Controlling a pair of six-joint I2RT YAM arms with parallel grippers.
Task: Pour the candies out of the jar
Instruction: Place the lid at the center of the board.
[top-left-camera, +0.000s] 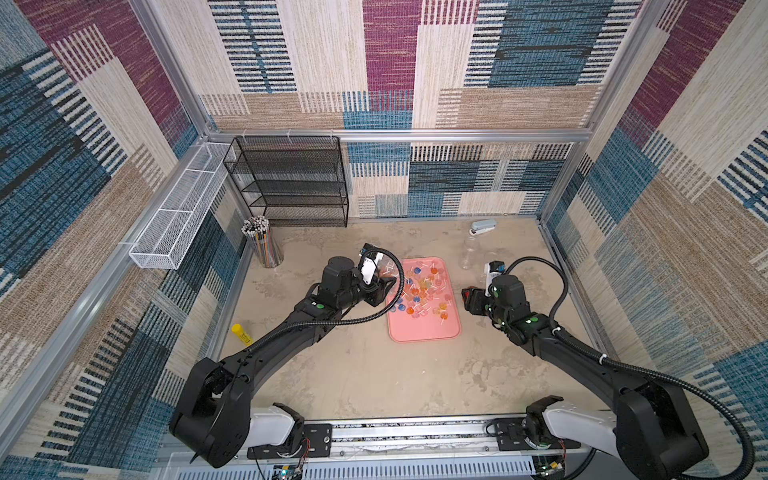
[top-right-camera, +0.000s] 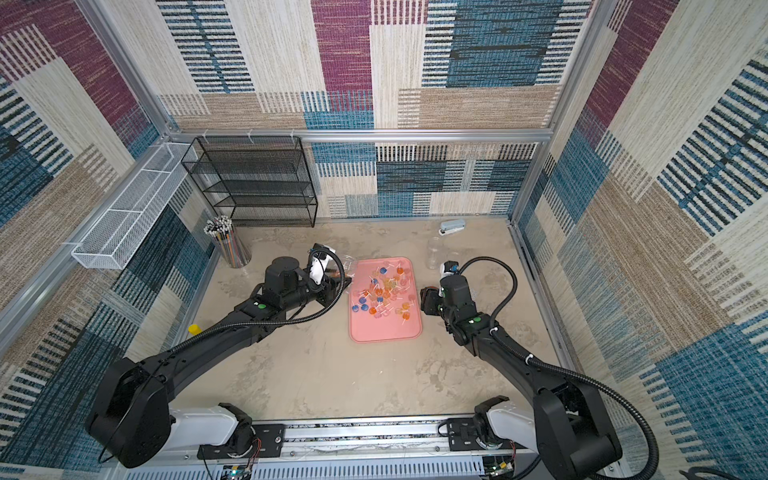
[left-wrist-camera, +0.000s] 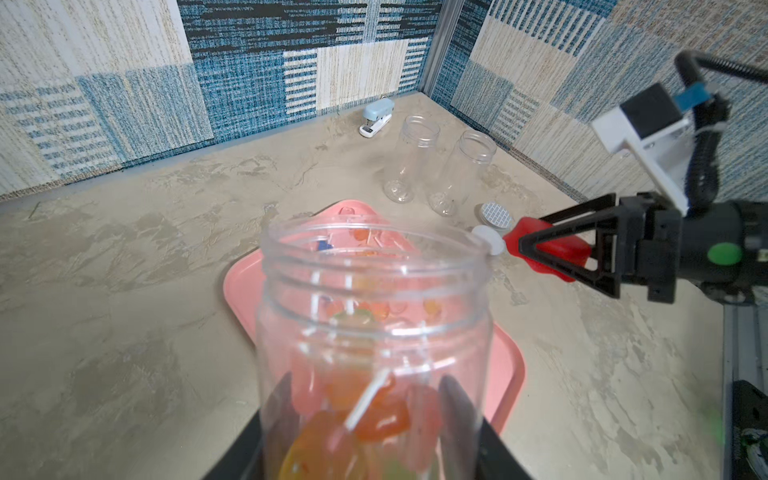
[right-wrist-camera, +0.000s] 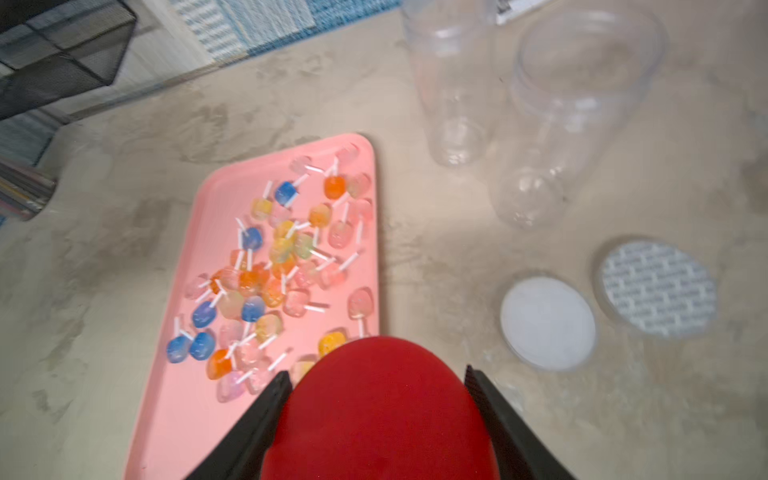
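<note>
My left gripper (left-wrist-camera: 374, 436) is shut on a clear open jar (left-wrist-camera: 374, 291), a finger on each side of its lower body. Some orange and pink candies (left-wrist-camera: 365, 415) lie inside, down by the fingers. In both top views the jar (top-left-camera: 386, 266) (top-right-camera: 347, 266) hangs at the far left corner of a pink tray (top-left-camera: 424, 332). Many candies (top-left-camera: 419, 293) (right-wrist-camera: 274, 266) lie scattered on the tray. Just right of the tray, my right gripper (right-wrist-camera: 376, 382) (top-left-camera: 467, 301) is shut on a red lid (right-wrist-camera: 378, 407).
Two empty clear jars (right-wrist-camera: 453, 83) (right-wrist-camera: 573, 104) and two loose lids (right-wrist-camera: 547, 323) (right-wrist-camera: 656, 289) stand right of the tray. A stapler (top-left-camera: 483, 226) sits at the back. A pencil cup (top-left-camera: 264, 243), black mesh shelf (top-left-camera: 291, 183), white wire basket (top-left-camera: 183, 212) and yellow tube (top-left-camera: 242, 334) are on the left.
</note>
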